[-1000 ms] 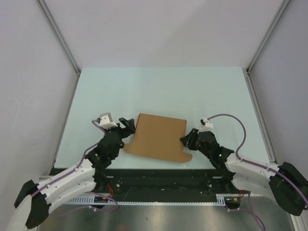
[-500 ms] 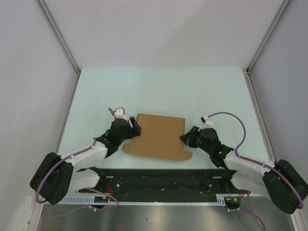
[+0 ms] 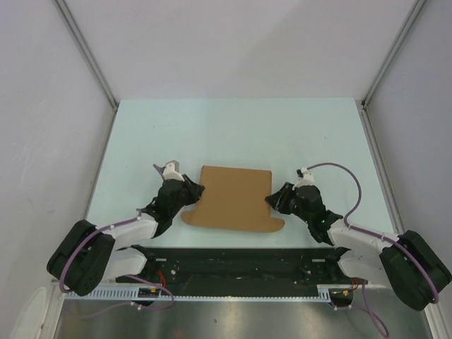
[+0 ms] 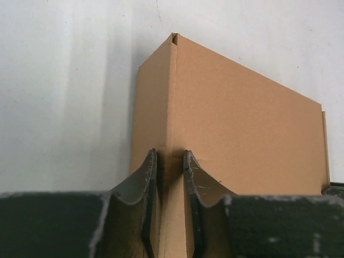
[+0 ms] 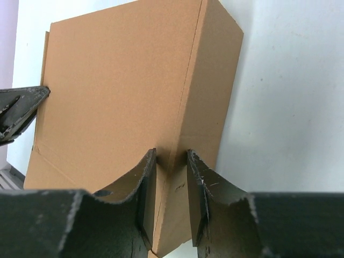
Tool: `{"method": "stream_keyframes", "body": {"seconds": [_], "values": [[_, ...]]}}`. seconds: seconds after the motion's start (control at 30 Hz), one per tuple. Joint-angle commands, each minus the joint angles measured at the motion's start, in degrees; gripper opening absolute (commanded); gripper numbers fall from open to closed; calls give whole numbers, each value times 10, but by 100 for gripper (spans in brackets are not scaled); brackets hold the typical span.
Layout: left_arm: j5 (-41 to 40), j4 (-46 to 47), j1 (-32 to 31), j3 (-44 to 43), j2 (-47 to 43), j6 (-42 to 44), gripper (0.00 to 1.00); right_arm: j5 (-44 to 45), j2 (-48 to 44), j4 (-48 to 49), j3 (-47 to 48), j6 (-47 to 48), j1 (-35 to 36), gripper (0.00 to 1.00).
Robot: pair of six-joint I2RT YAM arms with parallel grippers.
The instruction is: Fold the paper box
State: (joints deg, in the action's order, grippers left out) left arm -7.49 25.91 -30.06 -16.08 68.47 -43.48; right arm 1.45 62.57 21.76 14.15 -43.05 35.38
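The paper box (image 3: 233, 199) lies flat near the front of the desk (image 3: 233, 134), between the 2 tools. The left tool (image 3: 193, 191) pinches its left folded edge, and the right tool (image 3: 271, 200) clamps its right edge.

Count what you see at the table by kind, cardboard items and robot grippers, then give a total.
paper box: 1
grippers: 2, the left gripper and the right gripper, each closed on a side edge of the box
Total: 3
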Motion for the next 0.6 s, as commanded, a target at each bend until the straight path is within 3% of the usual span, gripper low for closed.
{"method": "stream_keyframes", "body": {"seconds": [0.0,0.33,0.57], "values": [[47,42,-7,13,26,-39,18,13,47,-34,4,34,-22,25],[35,86,3,-91,148,-26,22,-24,179,14,104,60,-96,25],[67,77,28,-141,203,-25,30,-25,199,0,141,75,-110,26]]}}
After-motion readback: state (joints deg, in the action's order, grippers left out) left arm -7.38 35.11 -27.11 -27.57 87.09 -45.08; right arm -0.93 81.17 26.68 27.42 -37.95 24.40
